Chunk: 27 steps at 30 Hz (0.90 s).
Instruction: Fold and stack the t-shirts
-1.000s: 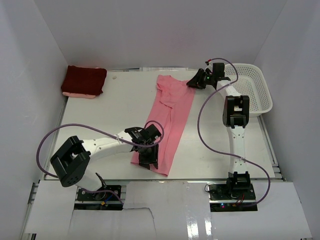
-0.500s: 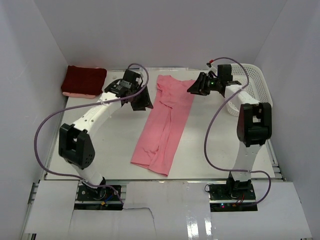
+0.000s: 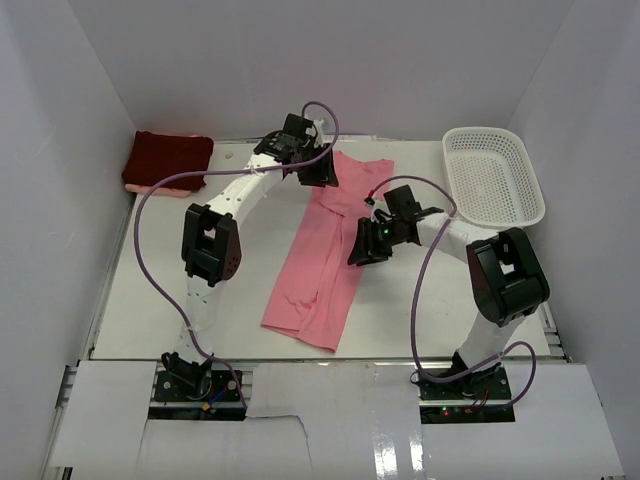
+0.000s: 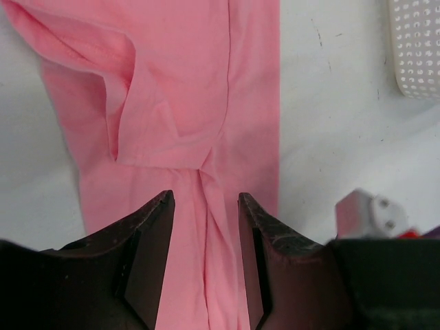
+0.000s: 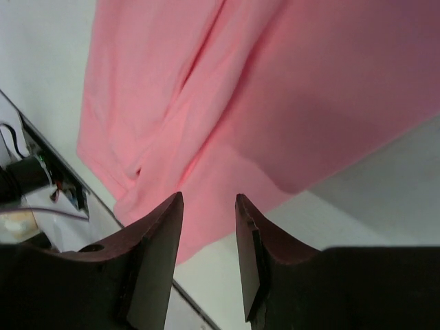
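Observation:
A salmon pink t-shirt (image 3: 335, 235) lies as a long narrow strip, slanting from the far middle of the table toward the near edge. My left gripper (image 3: 322, 176) hovers over its far end, open, with only cloth (image 4: 179, 103) showing below the fingers (image 4: 155, 234). Beside the strip's right edge at mid-length, my right gripper (image 3: 362, 248) is open too; the shirt's edge (image 5: 275, 89) and bare table lie beneath its fingers (image 5: 159, 234). The dark maroon t-shirt (image 3: 168, 160) is a folded rectangle in the far left corner, resting on a pale pink layer.
A white mesh basket (image 3: 493, 175) stands at the far right, and its corner (image 4: 416, 48) shows in the left wrist view. White walls enclose the table on three sides. The arms' cables loop over the table.
The left arm has swung from the shirt's near hem up to its far end. The right gripper has come from the far right corner of the shirt down to its right edge.

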Motion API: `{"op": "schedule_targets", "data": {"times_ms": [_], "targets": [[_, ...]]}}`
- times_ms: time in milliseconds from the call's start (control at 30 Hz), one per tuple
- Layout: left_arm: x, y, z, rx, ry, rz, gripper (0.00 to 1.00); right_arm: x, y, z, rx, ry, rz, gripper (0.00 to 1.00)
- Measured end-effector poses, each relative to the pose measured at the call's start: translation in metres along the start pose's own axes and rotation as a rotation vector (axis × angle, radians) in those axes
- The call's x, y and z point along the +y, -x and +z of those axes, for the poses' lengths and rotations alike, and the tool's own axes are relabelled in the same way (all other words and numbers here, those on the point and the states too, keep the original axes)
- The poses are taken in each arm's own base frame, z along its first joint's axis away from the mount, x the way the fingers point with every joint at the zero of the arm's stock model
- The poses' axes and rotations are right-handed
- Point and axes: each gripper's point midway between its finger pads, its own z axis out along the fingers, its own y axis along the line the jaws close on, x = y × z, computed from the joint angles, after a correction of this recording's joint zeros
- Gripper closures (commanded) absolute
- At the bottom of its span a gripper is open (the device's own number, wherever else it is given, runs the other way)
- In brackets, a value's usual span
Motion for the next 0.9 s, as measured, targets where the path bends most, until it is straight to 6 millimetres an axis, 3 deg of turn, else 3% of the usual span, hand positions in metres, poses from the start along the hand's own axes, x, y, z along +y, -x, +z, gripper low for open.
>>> {"op": "schedule_targets", "data": {"times_ms": [167,367,433,467,500,533,700,900], "targets": [[-0.008,0.012,0.014,-0.025,-0.066,0.059,0.47,0.022,-0.049,0.008,0.085,0.022,-0.026,0.58],[-0.007,0.016,0.035,-0.050,-0.128,0.080,0.47,0.030,-0.073,0.012,0.117,0.029,-0.025,0.62],[-0.007,0.017,0.043,-0.060,-0.149,0.082,0.47,0.029,-0.081,0.013,0.129,0.024,-0.016,0.68],[-0.005,0.014,0.051,-0.055,-0.156,0.081,0.47,0.029,-0.085,0.014,0.134,0.023,-0.013,0.72],[-0.002,0.011,0.058,-0.050,-0.162,0.077,0.47,0.028,-0.088,0.015,0.138,0.023,-0.009,0.86],[0.000,0.008,0.064,-0.044,-0.166,0.073,0.47,0.028,-0.090,0.016,0.139,0.024,-0.005,0.91],[0.016,-0.010,0.092,-0.011,-0.172,0.042,0.47,0.030,-0.095,0.021,0.133,0.042,0.021,0.92],[0.027,-0.012,0.103,-0.020,-0.165,0.033,0.47,0.031,-0.095,0.025,0.123,0.051,0.028,0.92]]}}
